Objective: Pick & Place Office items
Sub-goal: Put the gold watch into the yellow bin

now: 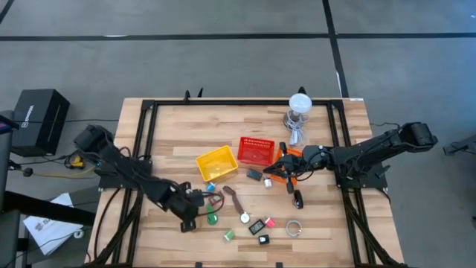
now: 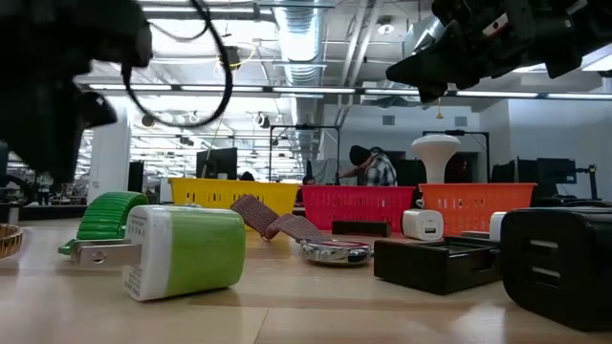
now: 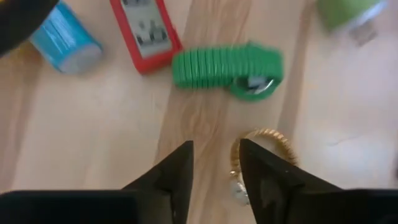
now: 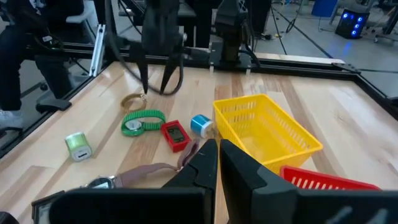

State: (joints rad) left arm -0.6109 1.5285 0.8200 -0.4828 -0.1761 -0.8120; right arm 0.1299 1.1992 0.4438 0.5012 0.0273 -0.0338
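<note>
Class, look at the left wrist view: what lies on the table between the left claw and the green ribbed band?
Only bare wood lies between the left claw and the green ribbed band. A gold ring sits off to one side by a fingertip, not between them.

Items (image 1: 245,217) lie before baskets (image 1: 216,163)

— What sits under the left end effector (image 3: 214,163)?
— A gold band (image 3: 268,139), half hidden behind one finger.
— And past its fingertips?
— A green plug (image 3: 346,10), blurred, cut off by the frame edge.
</note>
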